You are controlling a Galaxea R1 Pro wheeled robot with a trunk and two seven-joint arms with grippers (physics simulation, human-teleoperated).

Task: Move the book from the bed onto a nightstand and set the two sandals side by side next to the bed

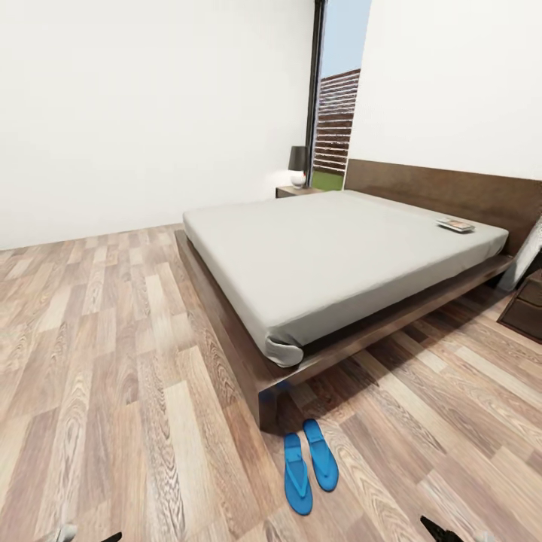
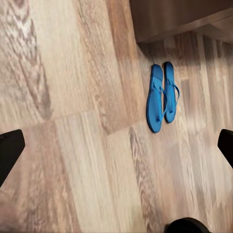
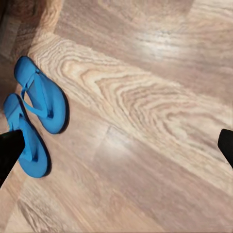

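The two blue sandals (image 1: 297, 474) (image 1: 321, 454) lie side by side on the wood floor, just off the near corner of the bed (image 1: 331, 256). The book (image 1: 455, 224) rests on the grey mattress at its far right, close to the headboard. One nightstand (image 1: 297, 191) stands beyond the bed by the window, and another nightstand (image 1: 527, 305) shows at the right edge. My left gripper (image 2: 118, 148) hangs open over bare floor, short of the sandals (image 2: 162, 94). Also open, my right gripper (image 3: 118, 145) has the sandals (image 3: 36, 111) beside one finger (image 3: 9, 153).
A dark lamp (image 1: 299, 164) sits on the far nightstand. A tall window (image 1: 335, 120) shows a slatted fence. The bed frame's corner (image 2: 179, 17) juts out just beyond the sandals. Open plank floor (image 1: 98, 361) spreads to the left of the bed.
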